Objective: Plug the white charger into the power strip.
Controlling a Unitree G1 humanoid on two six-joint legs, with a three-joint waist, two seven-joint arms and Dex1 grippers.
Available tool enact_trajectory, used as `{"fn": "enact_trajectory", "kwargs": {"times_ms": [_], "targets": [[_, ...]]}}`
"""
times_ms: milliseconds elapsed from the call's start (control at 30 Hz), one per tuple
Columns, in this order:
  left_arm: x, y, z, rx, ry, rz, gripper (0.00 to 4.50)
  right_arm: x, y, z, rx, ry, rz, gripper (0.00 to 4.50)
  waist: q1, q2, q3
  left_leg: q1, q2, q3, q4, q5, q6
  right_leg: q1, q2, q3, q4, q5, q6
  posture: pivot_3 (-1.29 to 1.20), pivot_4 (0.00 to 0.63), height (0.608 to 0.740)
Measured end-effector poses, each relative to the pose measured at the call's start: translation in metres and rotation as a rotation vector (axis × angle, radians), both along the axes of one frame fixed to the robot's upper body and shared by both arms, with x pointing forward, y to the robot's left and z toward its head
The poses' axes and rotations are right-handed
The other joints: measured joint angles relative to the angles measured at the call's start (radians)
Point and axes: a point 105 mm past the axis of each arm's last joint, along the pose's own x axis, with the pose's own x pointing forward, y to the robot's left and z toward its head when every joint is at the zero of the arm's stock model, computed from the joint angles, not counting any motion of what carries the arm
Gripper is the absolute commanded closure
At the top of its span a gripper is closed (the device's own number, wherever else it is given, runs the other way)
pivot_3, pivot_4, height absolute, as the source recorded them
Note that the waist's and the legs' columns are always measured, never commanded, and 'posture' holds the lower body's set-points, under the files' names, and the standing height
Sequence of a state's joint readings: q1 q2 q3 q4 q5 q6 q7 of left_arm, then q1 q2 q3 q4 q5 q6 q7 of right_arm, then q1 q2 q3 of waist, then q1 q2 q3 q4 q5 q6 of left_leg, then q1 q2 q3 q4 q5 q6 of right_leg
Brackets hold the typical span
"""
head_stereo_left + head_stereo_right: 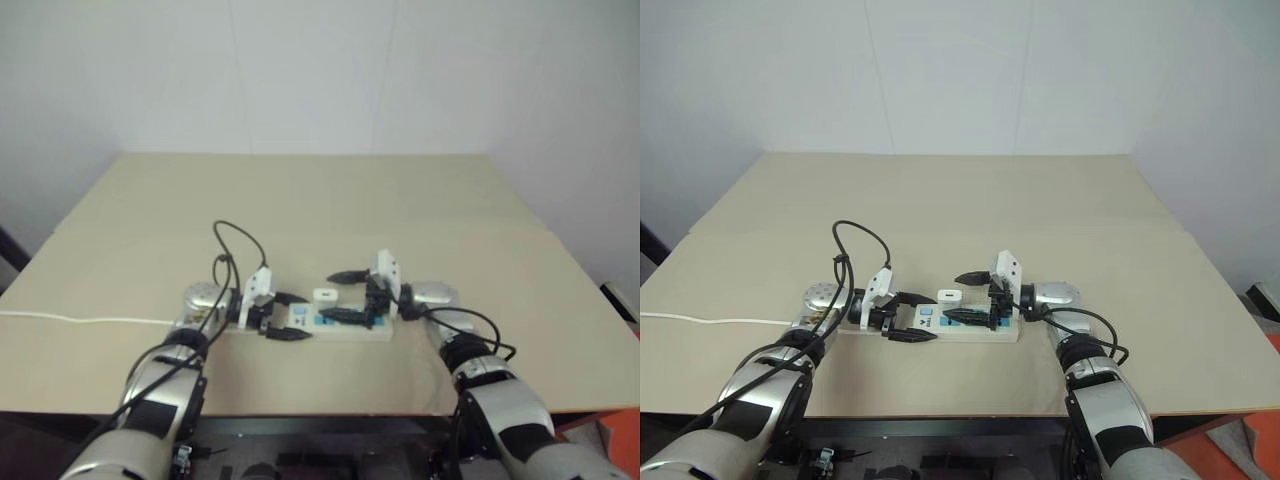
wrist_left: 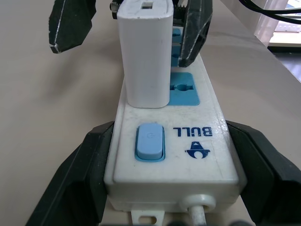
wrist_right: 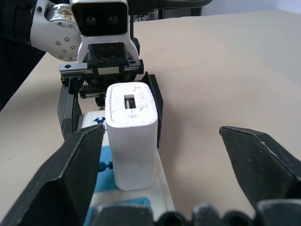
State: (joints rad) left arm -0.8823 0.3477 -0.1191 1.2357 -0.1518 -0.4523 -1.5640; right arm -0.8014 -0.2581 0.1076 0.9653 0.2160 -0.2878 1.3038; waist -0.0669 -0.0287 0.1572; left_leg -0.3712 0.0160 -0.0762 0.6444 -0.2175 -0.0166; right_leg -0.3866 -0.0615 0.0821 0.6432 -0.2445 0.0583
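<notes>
2 hands met over the power strip [image 1: 330,325] near the front edge of the worktop [image 1: 320,200]. Left hand [image 1: 287,317] opening around the switch end of the strip, 1 black finger [image 2: 80,174] at each long side, probably after keeping the bar from sliding while the plug went in. White charger [image 1: 325,296] stood upright on the strip, seated in the socket next to the blue switch [image 2: 150,141], no prongs visible under it, so judged as fully or almost fully pushed in. Right hand [image 1: 345,295] spread wide around the charger, fingers apart from its sides and touching nothing, holding nothing; looked like a release after the push. 1 more blue socket face [image 2: 184,89] free beside the charger, others partly hidden behind the right fingers. Task judged as nearly done or done; only the withdrawing of the hands left. Thin white cord [image 1: 80,320] ran from the strip's end across the worktop toward the robot's left and off the edge.

Worktop plain, matt, beige, made of 2 boards with a visible seam across. Plain white walls behind, with faint vertical joints. Orange object [image 1: 610,440] low at the robot's right, beyond the worktop, too little seen to name.
</notes>
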Motion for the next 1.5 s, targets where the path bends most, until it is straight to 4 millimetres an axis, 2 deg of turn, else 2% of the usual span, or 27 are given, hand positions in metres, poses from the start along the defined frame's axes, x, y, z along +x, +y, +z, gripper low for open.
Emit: {"fn": "enact_trajectory", "kwargs": {"times_ms": [100,300,400,567,633,700,733,800,867,967,1033,1200,1333,1500], "targets": [[-0.001,0.001,-0.001,0.041,0.011,-0.029,0.02,0.0,-0.001,-0.001,-0.002,-0.005,-0.002,0.0,-0.002,0.0,0.0,0.0,0.0,0.0,0.0,0.0,0.0,0.0,0.0,0.0,0.0,-0.001,0.001,0.0,0.15,0.74],[-0.003,0.001,0.003,0.027,0.008,-0.047,0.02,-0.002,-0.005,0.0,0.006,-0.02,-0.008,0.0,0.0,0.0,0.0,0.0,0.0,0.0,0.0,0.0,0.0,0.0,0.0,0.0,0.0,-0.001,0.002,0.0,0.15,0.74],[-0.001,0.003,0.013,-0.015,-0.028,-0.045,0.02,-0.006,-0.013,0.004,0.008,-0.052,-0.002,0.0,0.002,0.0,0.0,-0.001,0.0,0.0,0.0,0.0,0.0,-0.001,0.0,0.0,-0.001,-0.001,0.002,0.0,0.15,0.74],[0.001,0.027,0.038,-0.081,-0.08,0.007,0.02,-0.017,-0.04,0.011,-0.003,-0.122,-0.024,0.0,-0.001,0.001,0.004,-0.003,0.0,0.0,0.0,0.0,0.0,-0.002,0.0,0.0,0.0,-0.001,0.002,0.0,0.15,0.74],[-0.001,0.041,0.055,-0.111,-0.087,0.024,0.02,-0.025,-0.056,0.016,-0.035,-0.142,-0.038,0.0,-0.001,0.004,0.01,-0.008,0.0,0.0,0.0,0.0,0.0,-0.008,0.0,0.0,0.001,-0.001,0.002,0.0,0.15,0.74],[-0.004,0.056,0.07,-0.121,-0.093,0.045,0.02,-0.028,-0.075,0.026,-0.055,-0.162,-0.07,0.0,-0.001,0.006,0.012,-0.016,0.0,0.0,0.001,0.0,-0.001,-0.017,0.0,0.001,0.003,0.0,0.0,0.0,0.15,0.74],[-0.006,0.061,0.076,-0.129,-0.095,0.047,0.02,-0.03,-0.084,0.033,-0.075,-0.181,-0.083,0.0,0.0,0.007,0.013,-0.018,0.0,0.0,0.001,0.0,-0.001,-0.019,0.0,0.001,0.004,0.003,-0.005,0.0,0.15,0.74],[-0.01,0.071,0.083,-0.119,-0.099,0.053,0.02,-0.033,-0.103,0.05,-0.12,-0.226,-0.114,0.0,0.001,0.008,0.015,-0.018,0.0,0.0,0.001,0.0,-0.001,-0.02,0.0,0.001,0.003,0.002,-0.005,0.0,0.15,0.74],[-0.014,0.08,0.083,-0.071,-0.1,0.061,0.02,-0.041,-0.122,0.06,-0.186,-0.239,-0.129,0.0,0.003,0.009,0.017,-0.018,0.0,0.0,0.0,0.0,-0.001,-0.019,0.0,0.001,0.003,0.002,-0.005,0.0,0.15,0.74],[-0.021,0.102,0.077,0.002,-0.07,0.107,0.02,-0.055,-0.151,0.066,-0.275,-0.2,-0.178,0.0,0.002,0.009,0.019,-0.018,0.0,0.001,0.0,0.0,-0.001,-0.019,0.0,0.001,0.003,-0.001,-0.001,0.0,0.15,0.74],[-0.023,0.107,0.074,0.011,-0.062,0.118,0.02,-0.061,-0.16,0.071,-0.283,-0.188,-0.2,0.0,0.002,0.009,0.02,-0.018,0.0,0.001,0.001,0.0,-0.001,-0.019,0.0,0.001,0.003,-0.002,0.0,0.0,0.15,0.74],[-0.026,0.102,0.065,-0.02,-0.052,0.108,0.02,-0.078,-0.16,0.074,-0.311,-0.189,-0.181,0.0,0.007,0.009,0.02,-0.018,0.001,0.001,0.001,0.0,-0.001,-0.019,0.0,0.001,0.003,-0.002,0.001,0.0,0.15,0.74],[-0.029,0.089,0.059,-0.051,-0.046,0.067,0.02,-0.08,-0.159,0.071,-0.313,-0.182,-0.188,0.0,0.012,0.008,0.021,-0.018,0.001,0.001,0.001,0.0,-0.001,-0.019,0.0,0.001,0.003,-0.002,0.001,0.0,0.15,0.74],[-0.029,0.087,0.062,-0.063,-0.047,0.067,0.02,-0.08,-0.161,0.075,-0.31,-0.201,-0.212,0.0,0.014,0.008,0.021,-0.018,0.0,0.002,0.001,0.0,-0.001,-0.019,0.0,0.001,0.003,-0.002,0.001,0.0,0.15,0.74]]}}
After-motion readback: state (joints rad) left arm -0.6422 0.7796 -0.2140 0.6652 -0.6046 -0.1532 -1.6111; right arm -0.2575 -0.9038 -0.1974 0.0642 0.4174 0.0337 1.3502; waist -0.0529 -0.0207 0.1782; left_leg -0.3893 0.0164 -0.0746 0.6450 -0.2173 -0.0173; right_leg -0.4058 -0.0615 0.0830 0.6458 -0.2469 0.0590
